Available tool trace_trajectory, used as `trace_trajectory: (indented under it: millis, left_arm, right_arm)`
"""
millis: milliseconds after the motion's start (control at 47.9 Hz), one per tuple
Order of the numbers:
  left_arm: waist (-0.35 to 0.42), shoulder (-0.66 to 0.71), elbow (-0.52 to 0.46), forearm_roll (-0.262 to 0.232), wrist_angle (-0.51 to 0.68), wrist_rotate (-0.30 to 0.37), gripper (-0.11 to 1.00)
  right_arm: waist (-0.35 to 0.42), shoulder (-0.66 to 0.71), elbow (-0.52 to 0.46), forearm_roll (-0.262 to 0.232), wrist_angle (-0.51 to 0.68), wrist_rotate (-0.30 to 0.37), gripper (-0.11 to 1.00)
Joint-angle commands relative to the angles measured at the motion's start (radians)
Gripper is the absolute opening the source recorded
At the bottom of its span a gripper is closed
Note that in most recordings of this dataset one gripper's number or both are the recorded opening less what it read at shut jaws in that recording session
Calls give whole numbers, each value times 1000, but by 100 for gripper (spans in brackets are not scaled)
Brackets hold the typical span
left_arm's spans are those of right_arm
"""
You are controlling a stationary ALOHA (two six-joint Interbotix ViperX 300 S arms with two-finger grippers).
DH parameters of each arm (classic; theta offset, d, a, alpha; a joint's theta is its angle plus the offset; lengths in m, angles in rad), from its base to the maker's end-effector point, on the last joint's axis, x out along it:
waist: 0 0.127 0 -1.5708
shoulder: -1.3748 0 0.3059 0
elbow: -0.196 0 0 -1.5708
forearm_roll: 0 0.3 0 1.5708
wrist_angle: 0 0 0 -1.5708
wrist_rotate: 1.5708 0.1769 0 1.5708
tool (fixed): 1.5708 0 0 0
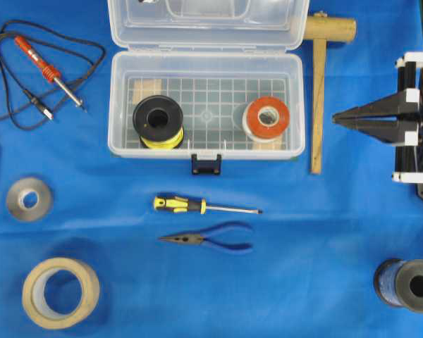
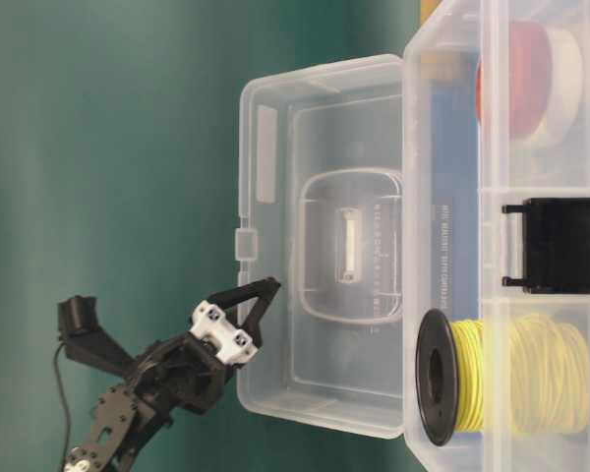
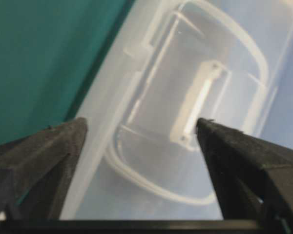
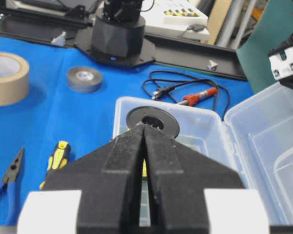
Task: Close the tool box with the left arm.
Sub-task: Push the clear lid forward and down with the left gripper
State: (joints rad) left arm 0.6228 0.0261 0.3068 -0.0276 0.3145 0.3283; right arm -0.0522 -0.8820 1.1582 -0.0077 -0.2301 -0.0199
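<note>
**Tool box open, left fingers spread behind the lid**

The large clear plastic rectangular tool box (image 1: 206,105) sat at 12 o'clock on the blue-covered tabletop (image 1: 303,282), lid (image 1: 206,21) swung back and upright past the far edge, dark front latch (image 1: 206,164) facing 6 o'clock. Inside on the gridded floor: a black spool of yellow wire (image 1: 158,121) at the 9 o'clock end and an orange-and-white tape roll (image 1: 266,118) at the 3 o'clock end, well apart.

The black left gripper (image 2: 261,300) hung behind the open lid, near its outer face; contact could not be told. In the left wrist view its fingers (image 3: 44,156) were spread wide, nothing between them, the lid's moulded handle recess (image 3: 195,107) ahead.

The black right gripper (image 1: 345,120) sat at 3 o'clock of the box, pointing toward it, clear of it. Its fingers (image 4: 124,161) were pressed together, holding nothing.

Rest of the tabletop:
- wooden T-shaped mallet (image 1: 319,91) just beside the box's 3 o'clock wall
- red-handled soldering iron with black cord (image 1: 46,67) at 10 o'clock
- small grey tape roll (image 1: 29,199) at 9 o'clock
- beige masking tape roll (image 1: 60,292) at 7 o'clock
- yellow-and-black screwdriver (image 1: 197,205) at 6 o'clock of the latch
- blue-handled needle-nose pliers (image 1: 211,239) just below the screwdriver, apart from it
- black spool of blue wire (image 1: 409,285) at 4 o'clock
</note>
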Motion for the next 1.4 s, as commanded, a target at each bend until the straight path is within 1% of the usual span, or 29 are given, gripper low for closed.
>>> trace_trajectory:
  millis: [0,272,543,773,919,1003,1190,1316,1378]
  left_arm:
    - [-60,-44,-11,-3,34,2,93]
    - [-120,-126,6,-5,141,-3,93]
    - [-215,-215,44,-9,218,-17,93]
    - [-308,-273,118,-6,256,-164,93]
    - [-403,-319,178,-9,259,-209,93]
    - [-460,-341,206,-9,261,-253,93]
    - [-598,-394,273,-9,281,-376,93]
    - [-660,-431,295,-9,299,-443,93]
    - [-680,-459,295,-9,296,-454,92]
  right_arm:
    - [-2,5,-12,-2,-5,0,0]
    - [0,6,-12,-6,-5,-3,0]
    - [0,6,-14,-8,-5,-3,0]
    - [-2,6,-12,-9,-9,-5,0]
    - [-2,6,-14,-9,-9,-5,0]
    - [-2,6,-14,-9,-9,-5,0]
    - [-2,6,-14,-9,-6,-5,0]
    - [-2,6,-14,-9,-5,-5,0]
    - [0,5,-14,-9,-5,-5,0]
